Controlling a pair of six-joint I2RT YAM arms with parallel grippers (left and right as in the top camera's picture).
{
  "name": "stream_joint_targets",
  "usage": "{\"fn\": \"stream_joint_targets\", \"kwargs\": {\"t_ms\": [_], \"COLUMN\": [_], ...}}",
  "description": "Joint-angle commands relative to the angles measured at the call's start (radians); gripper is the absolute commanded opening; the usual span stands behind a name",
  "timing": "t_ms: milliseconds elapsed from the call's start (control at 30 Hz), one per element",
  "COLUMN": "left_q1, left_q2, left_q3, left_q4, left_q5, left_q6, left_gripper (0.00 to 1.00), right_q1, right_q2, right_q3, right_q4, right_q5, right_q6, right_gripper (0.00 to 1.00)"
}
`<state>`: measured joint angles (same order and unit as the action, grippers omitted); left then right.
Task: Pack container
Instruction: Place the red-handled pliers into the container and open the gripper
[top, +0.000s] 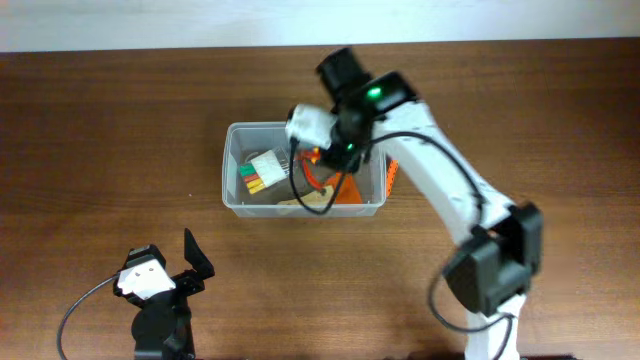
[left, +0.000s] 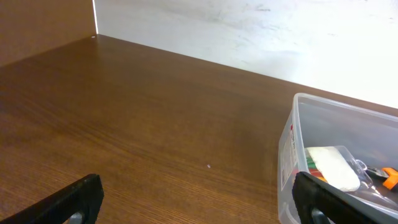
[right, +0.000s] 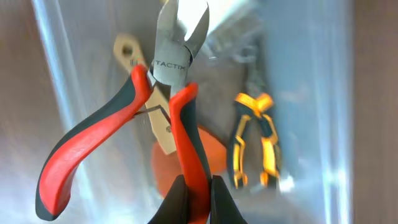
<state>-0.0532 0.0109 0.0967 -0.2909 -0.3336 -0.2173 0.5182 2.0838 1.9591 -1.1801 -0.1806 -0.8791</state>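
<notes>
The clear plastic container (top: 232, 170) stands mid-table with several items inside; its corner also shows in the left wrist view (left: 292, 149). My right gripper (right: 198, 196) is shut on one red-and-black handle of the cutting pliers (right: 171, 68) and holds them over the container's inside (top: 335, 160). Below them lie small black-and-yellow pliers (right: 256, 143), a wooden stick (right: 134, 59) and an orange round thing (right: 214, 155). My left gripper (left: 199, 205) is open and empty, well above the table at the front left (top: 165, 275), apart from the container.
Inside the container a white packet with coloured strips (top: 262, 170) lies at the left; it also shows in the left wrist view (left: 333, 167). An orange object (top: 390, 178) sits just outside the container's right wall. A pale wall (left: 249, 31) bounds the table's far edge.
</notes>
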Motion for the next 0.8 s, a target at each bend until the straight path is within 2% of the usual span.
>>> {"fn": "stream_joint_targets", "kwargs": {"t_ms": [0,167,200,300,333,400,467,500,533,633,667,700,767], "left_q1": [-0.004,-0.004,-0.004,-0.004,-0.004,-0.004,-0.004,-0.004,-0.004,-0.004,-0.004,-0.004,-0.004], "left_q2": [-0.003,-0.003,-0.003,-0.003,-0.003,-0.003,-0.003,-0.003,-0.003,-0.003,-0.003,-0.003,-0.003], "left_q3": [-0.004,-0.004,-0.004,-0.004,-0.004,-0.004,-0.004,-0.004,-0.004,-0.004,-0.004,-0.004,-0.004], "left_q4": [-0.001,-0.001,-0.001,-0.001,-0.001,-0.001,-0.001,-0.001,-0.001,-0.001,-0.001,-0.001,-0.001], "left_q5": [-0.004,-0.004,-0.004,-0.004,-0.004,-0.004,-0.004,-0.004,-0.004,-0.003,-0.004,-0.003,-0.004], "left_q6": [0.009,0.009,0.009,0.009,0.009,0.009,0.009,0.009,0.009,0.009,0.009,0.009,0.009], "left_gripper": [0.99,0.99,0.99,0.99,0.99,0.99,0.99,0.99,0.99,0.99,0.99,0.99,0.99], "right_q1": [-0.001,-0.002,-0.001,-0.001,-0.001,-0.001,-0.002,-0.003,-0.008,-0.024,-0.034,-0.063,-0.099], "right_q2": [0.063,0.132,0.152,0.168,0.169,0.161,0.148,0.129,0.116,0.064,0.044,-0.001,-0.043], "right_q3": [-0.003,-0.003,-0.003,-0.003,-0.003,0.003,0.026,0.064,0.089,0.164,0.19,0.235,0.264], "right_q4": [0.037,0.092,0.12,0.156,0.172,0.202,0.218,0.218,0.211,0.149,0.118,0.067,0.043], "right_q5": [0.023,0.014,-0.002,-0.02,-0.017,0.018,0.103,0.249,0.333,0.508,0.52,0.502,0.466], "right_q6": [-0.24,-0.24,-0.239,-0.231,-0.204,-0.132,-0.045,0.06,0.119,0.246,0.27,0.342,0.443], "right_gripper": [0.04,0.04,0.07,0.34,0.38,0.4,0.31,0.2,0.19,0.22,0.25,0.36,0.4]}}
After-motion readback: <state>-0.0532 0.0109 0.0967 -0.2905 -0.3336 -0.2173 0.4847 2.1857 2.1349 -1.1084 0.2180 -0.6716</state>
